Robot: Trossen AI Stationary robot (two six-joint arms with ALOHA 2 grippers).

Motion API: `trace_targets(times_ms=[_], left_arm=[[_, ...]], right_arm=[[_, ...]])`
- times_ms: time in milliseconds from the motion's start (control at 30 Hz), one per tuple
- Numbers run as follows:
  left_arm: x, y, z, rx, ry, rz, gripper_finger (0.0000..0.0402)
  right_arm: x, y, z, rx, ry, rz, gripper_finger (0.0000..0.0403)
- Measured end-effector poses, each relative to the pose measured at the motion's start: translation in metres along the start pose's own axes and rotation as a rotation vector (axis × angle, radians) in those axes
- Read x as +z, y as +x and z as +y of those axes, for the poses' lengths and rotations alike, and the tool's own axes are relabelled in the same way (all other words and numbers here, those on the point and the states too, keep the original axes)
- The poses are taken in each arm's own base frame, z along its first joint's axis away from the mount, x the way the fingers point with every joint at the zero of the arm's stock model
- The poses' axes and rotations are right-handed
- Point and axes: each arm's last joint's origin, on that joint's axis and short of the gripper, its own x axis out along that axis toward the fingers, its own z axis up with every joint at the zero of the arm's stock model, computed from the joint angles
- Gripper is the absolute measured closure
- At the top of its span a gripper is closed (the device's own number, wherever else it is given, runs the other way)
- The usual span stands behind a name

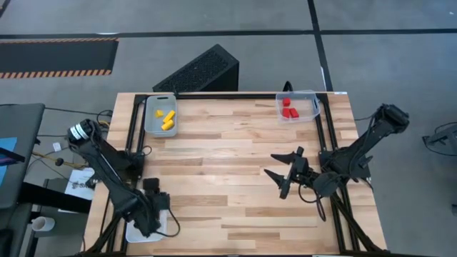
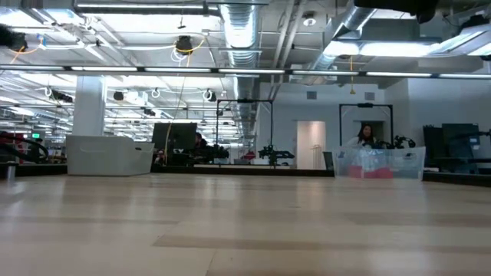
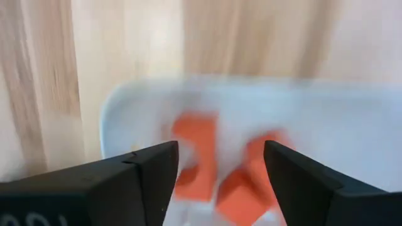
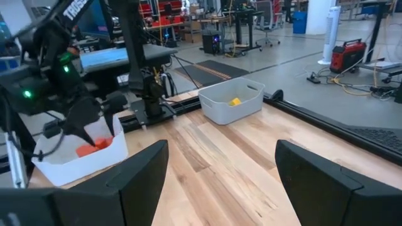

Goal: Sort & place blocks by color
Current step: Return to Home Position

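Observation:
Two orange blocks (image 3: 196,156) lie in a white tray (image 3: 125,107) at the table's near left corner, also seen in the right wrist view as orange blocks (image 4: 93,147). My left gripper (image 3: 220,160) hangs open just above them, one finger on either side, touching nothing. In the high view the left gripper (image 1: 151,214) covers that tray (image 1: 136,233). Yellow blocks (image 1: 167,119) sit in a grey tray at the far left. Red blocks (image 1: 289,108) sit in a clear tray at the far right. My right gripper (image 1: 275,165) waits open over the table's right middle.
The yellow blocks' tray (image 4: 231,102) and the red blocks' tray (image 2: 376,162) stand along the far edge. A black frame (image 1: 214,95) runs round the table. A dark box (image 1: 200,70) lies on the floor beyond. Bare wood (image 1: 221,164) spans the middle between the arms.

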Motion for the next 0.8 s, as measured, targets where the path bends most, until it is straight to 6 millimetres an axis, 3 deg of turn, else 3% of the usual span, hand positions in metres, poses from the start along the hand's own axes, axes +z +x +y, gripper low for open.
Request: trace_targets(times_ms=[267, 433, 600, 800], left_arm=[[0.037, -0.083, -0.015, -0.121, 0.176, -0.604, 0.0182], [0.036, -0.122, 0.004, -0.017, 0.216, -0.843, 0.0193], [0.025, -0.143, 0.030, 0.013, 0.194, -0.960, 0.0220], [0.017, -0.132, 0.052, -0.015, 0.117, -1.052, 0.0273]], right_arm=[[0.005, 0.022, -0.006, 0.126, 0.041, 0.057, 0.0088], [0.006, 0.031, -0.012, 0.109, 0.084, 0.064, 0.0088], [0.007, 0.033, -0.014, 0.081, 0.105, 0.056, 0.0088], [0.005, 0.033, -0.015, 0.080, 0.081, 0.068, 0.0088]])
